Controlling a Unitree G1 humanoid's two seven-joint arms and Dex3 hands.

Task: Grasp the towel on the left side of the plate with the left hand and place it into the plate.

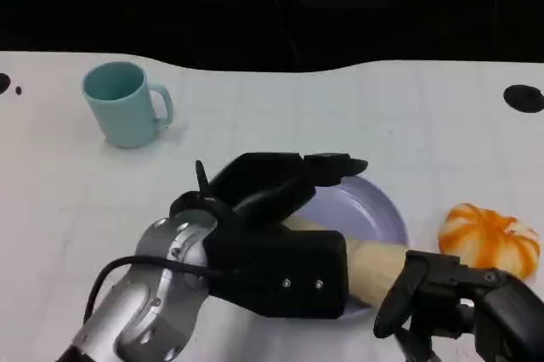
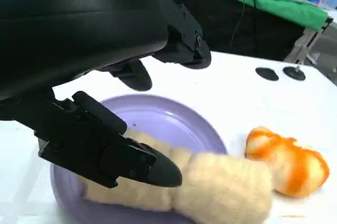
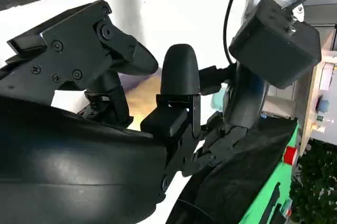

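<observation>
Towel (image 2: 221, 187), rolled and cream, lies across the purple plate (image 1: 378, 209), one end jutting over the rim toward 4 o'clock. Left hand (image 1: 272, 209) hovers over it, fingers spread, holding nothing. Right hand (image 1: 459, 298) sits at 5 o'clock of the plate; its grip I cannot tell. Orange pumpkin (image 1: 490, 239) rests at 3 o'clock, teal mug (image 1: 123, 103) at 10 on the bench (image 1: 340, 115).

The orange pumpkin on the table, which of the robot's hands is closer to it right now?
Right. The right hand sits just in front of the pumpkin, at the table's near edge. The left hand hovers over the plate and towel, farther away.
</observation>
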